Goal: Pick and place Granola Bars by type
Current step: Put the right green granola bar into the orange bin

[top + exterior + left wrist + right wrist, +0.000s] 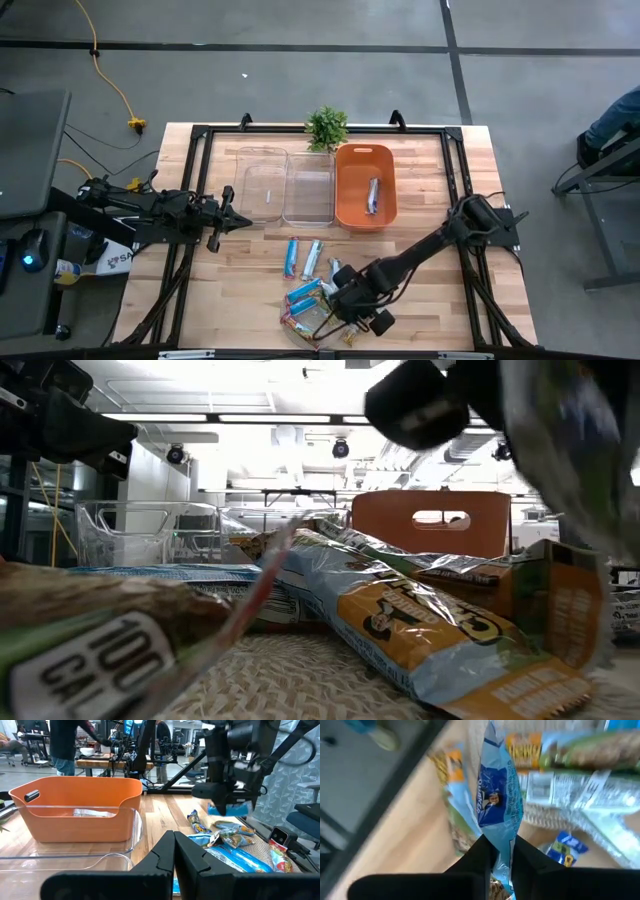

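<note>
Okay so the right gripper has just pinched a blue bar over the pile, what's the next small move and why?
Probably lift straight up. The right gripper is shut on the blue granola bar, which hangs just above the other bars on the woven mat; rising first should clear them before heading for a bin.

Table (240, 290): plant (326, 127) at 12 o'clock by far edge. Just near of it, 3 bins in a row, touching: clear bin (261, 184) toward 11, 2nd clear bin (309, 187) centre, tub (364, 186) toward 1 w/ one bar (373, 195) in it. Near of the bins, abt table centre, 2 bars (302, 258) side by side. At 6 o'clock, by near edge, mat (320, 322) w/ bar pile (304, 304) on it. L gripper (238, 221) at 9 o'clock, beside 1st clear bin, well apart from pile. R gripper (500, 851) over pile at 6, arm running off toward 3, pinching a bar (496, 800) above the mat.
</note>
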Motion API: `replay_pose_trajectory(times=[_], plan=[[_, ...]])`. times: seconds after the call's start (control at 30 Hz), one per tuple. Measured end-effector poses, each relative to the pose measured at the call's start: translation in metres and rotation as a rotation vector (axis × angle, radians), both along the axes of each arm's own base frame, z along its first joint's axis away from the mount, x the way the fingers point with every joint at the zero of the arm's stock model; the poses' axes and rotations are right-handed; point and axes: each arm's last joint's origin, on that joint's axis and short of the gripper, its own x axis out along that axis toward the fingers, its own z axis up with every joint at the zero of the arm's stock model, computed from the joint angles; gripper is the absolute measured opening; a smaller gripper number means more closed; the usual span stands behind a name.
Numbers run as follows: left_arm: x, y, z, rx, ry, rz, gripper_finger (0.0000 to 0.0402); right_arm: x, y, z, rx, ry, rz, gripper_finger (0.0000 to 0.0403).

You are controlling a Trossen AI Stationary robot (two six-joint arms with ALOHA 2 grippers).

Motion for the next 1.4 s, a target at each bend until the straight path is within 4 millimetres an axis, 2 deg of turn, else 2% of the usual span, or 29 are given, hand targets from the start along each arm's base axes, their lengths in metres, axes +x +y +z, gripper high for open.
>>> replay_pose_trajectory(times=[0.23,0.5,0.7,0.83,1.03,1.2,1.4], plan=[[0.000,0.000,0.000,0.000,0.000,0.000,0.0001,0.020,-0.007,0.045,0.231,-0.011,0.034,0.0036],[0.000,0.000,0.000,0.000,0.000,0.000,0.0001,0.042,-0.019,0.114,0.320,-0.258,0.067,0.0031],[0.000,0.000,0.000,0.000,0.000,0.000,0.0001,0.050,-0.038,0.177,0.279,-0.519,0.015,0.0030],[0.000,0.000,0.000,0.000,0.001,0.000,0.0001,0.047,-0.058,0.216,0.148,-0.692,-0.094,0.0029],[0.000,0.000,0.000,0.000,0.000,0.000,0.0001,0.035,-0.104,0.242,-0.109,-0.859,-0.382,0.0031],[0.000,0.000,0.000,0.000,0.000,0.000,0.0001,0.019,-0.147,0.251,-0.309,-0.829,-0.643,0.0029],[0.000,0.000,0.000,0.000,0.000,0.000,0.0001,0.007,-0.201,0.245,-0.423,-0.679,-0.832,0.0031]])
